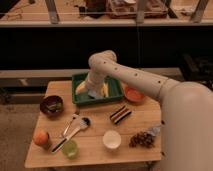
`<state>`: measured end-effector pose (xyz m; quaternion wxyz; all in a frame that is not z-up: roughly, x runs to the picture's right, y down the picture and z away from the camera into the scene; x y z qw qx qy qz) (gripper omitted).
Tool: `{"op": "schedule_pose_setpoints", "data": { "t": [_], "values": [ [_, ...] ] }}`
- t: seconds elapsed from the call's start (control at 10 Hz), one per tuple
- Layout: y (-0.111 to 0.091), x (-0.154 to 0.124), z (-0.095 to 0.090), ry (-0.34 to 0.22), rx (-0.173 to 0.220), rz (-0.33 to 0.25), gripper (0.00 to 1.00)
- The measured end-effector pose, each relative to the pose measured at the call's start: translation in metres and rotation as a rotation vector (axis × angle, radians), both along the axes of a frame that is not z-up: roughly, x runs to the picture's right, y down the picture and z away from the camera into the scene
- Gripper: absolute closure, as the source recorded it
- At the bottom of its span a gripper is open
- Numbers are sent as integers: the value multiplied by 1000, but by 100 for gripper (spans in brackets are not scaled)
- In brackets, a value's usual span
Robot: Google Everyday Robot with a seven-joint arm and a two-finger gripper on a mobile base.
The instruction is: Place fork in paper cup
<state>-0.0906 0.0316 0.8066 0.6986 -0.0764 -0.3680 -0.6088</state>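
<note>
- The gripper [93,93] is held over the green tray [98,75]; whether its jaws are apart cannot be told.
- The fork [69,125] is found below-left of the jaws, laid diagonally.

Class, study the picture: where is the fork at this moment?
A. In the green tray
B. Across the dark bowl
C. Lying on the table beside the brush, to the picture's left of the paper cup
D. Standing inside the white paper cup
C: the fork lies flat on the table beside the brush, to the picture's left of the paper cup, while the hand is over the green tray at the back.
</note>
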Motion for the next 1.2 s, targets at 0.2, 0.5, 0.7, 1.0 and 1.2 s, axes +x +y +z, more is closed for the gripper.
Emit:
{"op": "schedule_pose_setpoints", "data": {
  "t": [0.2,0.5,0.7,1.0,1.2],
  "values": [
    [23,-9,3,-148,-30,75,20],
    [54,-36,18,-215,-42,66,20],
    [61,-48,26,-234,-31,66,20],
    [69,-66,41,-232,3,83,20],
    [67,-73,46,-220,19,89,20]
  ]
}}
